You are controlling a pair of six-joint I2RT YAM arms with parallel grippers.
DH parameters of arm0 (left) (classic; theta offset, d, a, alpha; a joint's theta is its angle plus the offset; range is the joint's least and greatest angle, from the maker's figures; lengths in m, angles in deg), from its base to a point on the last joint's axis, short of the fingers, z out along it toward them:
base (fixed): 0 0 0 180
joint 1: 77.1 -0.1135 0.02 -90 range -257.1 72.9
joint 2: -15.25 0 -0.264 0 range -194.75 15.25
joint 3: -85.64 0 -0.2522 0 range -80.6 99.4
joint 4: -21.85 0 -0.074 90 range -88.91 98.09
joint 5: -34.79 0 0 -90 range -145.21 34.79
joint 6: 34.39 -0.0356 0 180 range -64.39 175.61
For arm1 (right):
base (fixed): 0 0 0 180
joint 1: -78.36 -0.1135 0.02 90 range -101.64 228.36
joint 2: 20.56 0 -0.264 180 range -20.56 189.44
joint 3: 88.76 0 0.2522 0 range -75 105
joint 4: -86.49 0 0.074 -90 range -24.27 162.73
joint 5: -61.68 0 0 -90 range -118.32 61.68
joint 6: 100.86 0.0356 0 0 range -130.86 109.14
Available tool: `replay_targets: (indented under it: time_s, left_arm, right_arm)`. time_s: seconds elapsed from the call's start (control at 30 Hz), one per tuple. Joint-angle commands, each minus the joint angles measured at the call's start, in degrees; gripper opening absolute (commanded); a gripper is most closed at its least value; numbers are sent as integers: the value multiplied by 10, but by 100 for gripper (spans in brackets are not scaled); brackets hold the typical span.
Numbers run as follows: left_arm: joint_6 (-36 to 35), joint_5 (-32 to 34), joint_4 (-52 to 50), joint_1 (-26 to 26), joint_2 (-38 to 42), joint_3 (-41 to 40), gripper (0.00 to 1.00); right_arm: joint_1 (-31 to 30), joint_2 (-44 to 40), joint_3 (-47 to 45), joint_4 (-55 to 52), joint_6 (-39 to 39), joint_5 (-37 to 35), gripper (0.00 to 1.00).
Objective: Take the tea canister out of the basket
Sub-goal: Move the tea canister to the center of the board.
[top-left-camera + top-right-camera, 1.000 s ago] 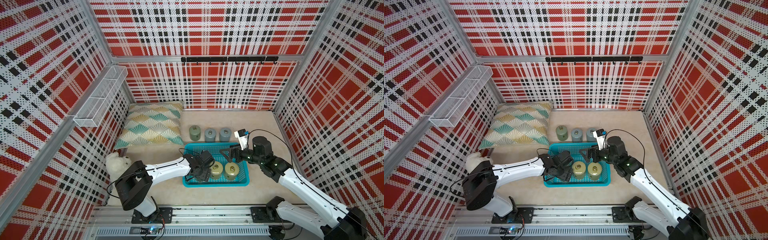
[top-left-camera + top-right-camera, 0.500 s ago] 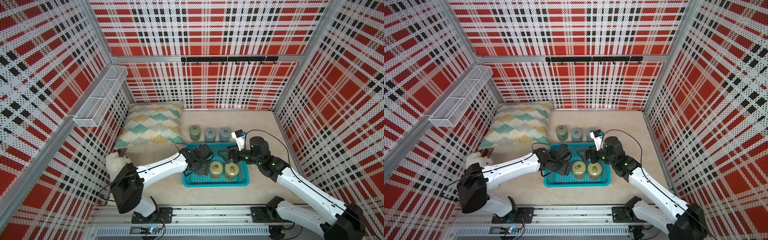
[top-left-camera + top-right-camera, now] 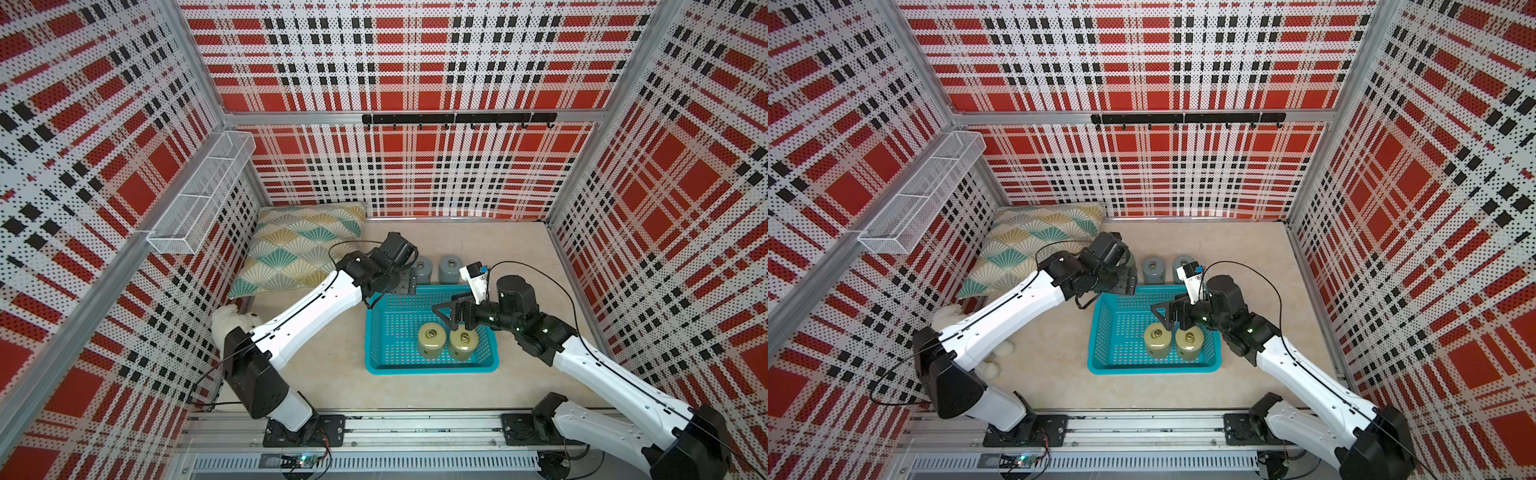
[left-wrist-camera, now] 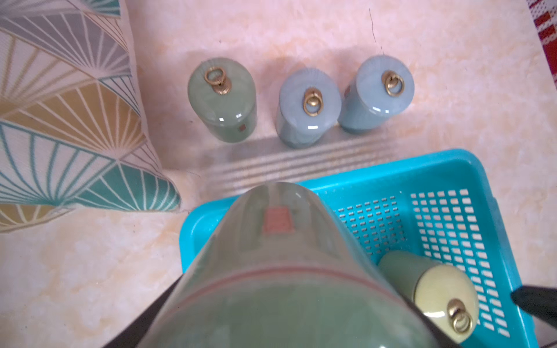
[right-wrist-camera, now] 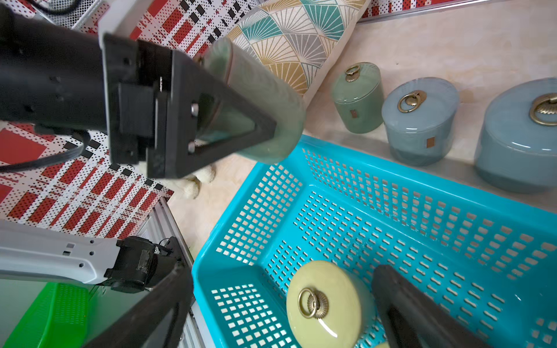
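Note:
My left gripper (image 3: 401,279) is shut on a pale green tea canister (image 4: 277,271), holding it tilted in the air over the far left corner of the turquoise basket (image 3: 430,370). The right wrist view shows this canister (image 5: 259,99) between the black fingers. Two yellow-green canisters (image 3: 431,340) (image 3: 462,343) stand upright in the basket's near right part. My right gripper (image 3: 451,322) is open just above them, with one lid (image 5: 325,304) between its spread fingers and untouched.
Beyond the basket's far rim a green canister (image 4: 222,99) and two grey-blue ones (image 4: 309,105) (image 4: 378,90) stand in a row on the beige floor. A patterned pillow (image 3: 299,249) lies far left, a white plush toy (image 3: 232,322) by the left wall under a wire rack (image 3: 203,191).
The left gripper has lifted the green canister out of the basket's left side and carried it up towards the far rim. The right gripper has drifted slightly over the yellow-green canisters.

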Motion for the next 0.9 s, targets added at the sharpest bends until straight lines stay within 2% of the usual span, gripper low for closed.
replay_targets:
  time_s: [0.0,0.33,0.43,0.87]
  left_arm:
    - [-28,28,16,-25,-31,49,71]
    - [-53,35,37,-91,-174,210,70]
    - [-71,47,41,-111,-219,252,70]
    - [-85,18,96,-175,-355,370,70]
  right_arm:
    - [-7,-8,-6,16,1,-4,100]
    - [-26,2,-6,17,-4,-18,100]
    - [-36,-2,-6,14,-1,-58,100]
    - [-49,-54,-46,61,0,-131,100]
